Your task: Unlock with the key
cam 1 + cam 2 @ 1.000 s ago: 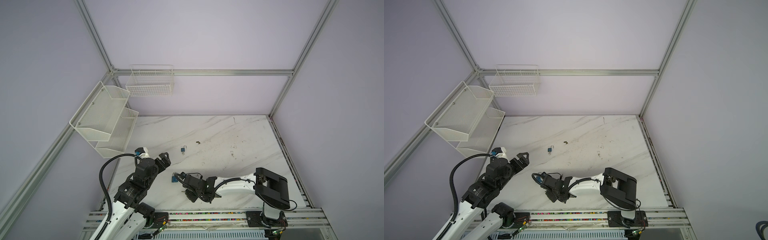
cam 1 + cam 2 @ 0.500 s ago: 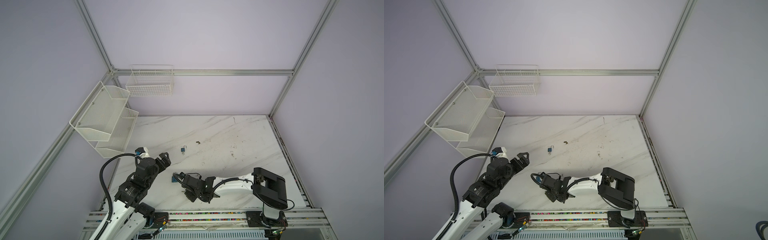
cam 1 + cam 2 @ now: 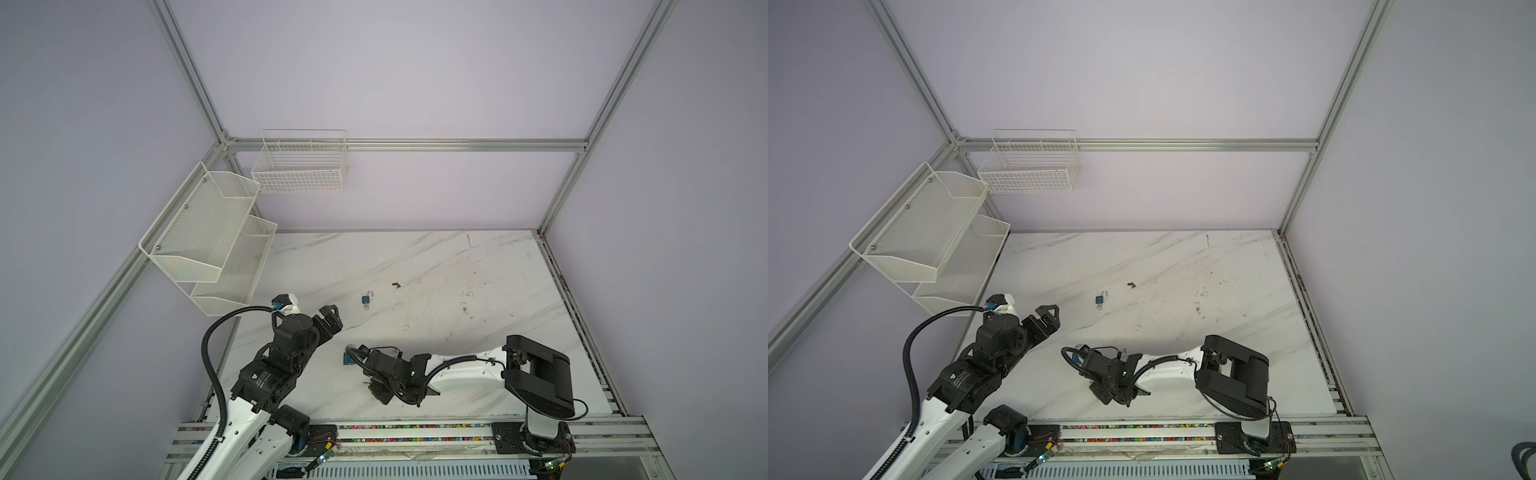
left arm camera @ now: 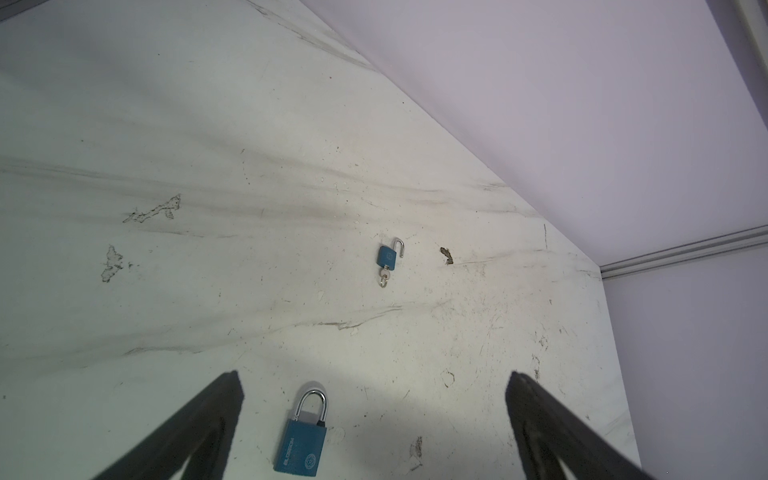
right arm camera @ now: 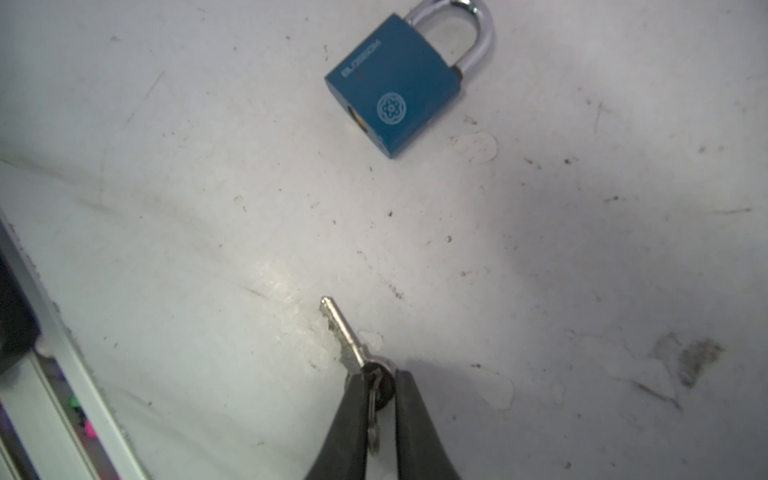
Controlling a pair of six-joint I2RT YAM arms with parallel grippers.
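Observation:
A blue padlock [image 5: 392, 87] with its shackle closed lies flat on the marble table; in the left wrist view the padlock [image 4: 301, 444] sits low between my spread fingers. In a top view the padlock [image 3: 348, 359] peeks out beside the right wrist cable. My right gripper [image 5: 380, 374] is shut on the head of a silver key [image 5: 343, 332], whose blade points toward the padlock but stays apart from it. The right gripper [image 3: 379, 390] is low over the front of the table. My left gripper [image 4: 374, 376] [image 3: 332, 318] hovers open, holding nothing.
A smaller blue padlock [image 4: 388, 257] [image 3: 366, 299] with its shackle open and a key in it lies farther back on the table [image 3: 457, 291]. White mesh shelves [image 3: 208, 249] and a wire basket [image 3: 299, 166] hang on the left and back walls. The front rail [image 5: 62, 374] runs close by.
The right gripper's jaws have closed onto the key's head, and the right arm has shifted slightly. The left arm has stayed put and open.

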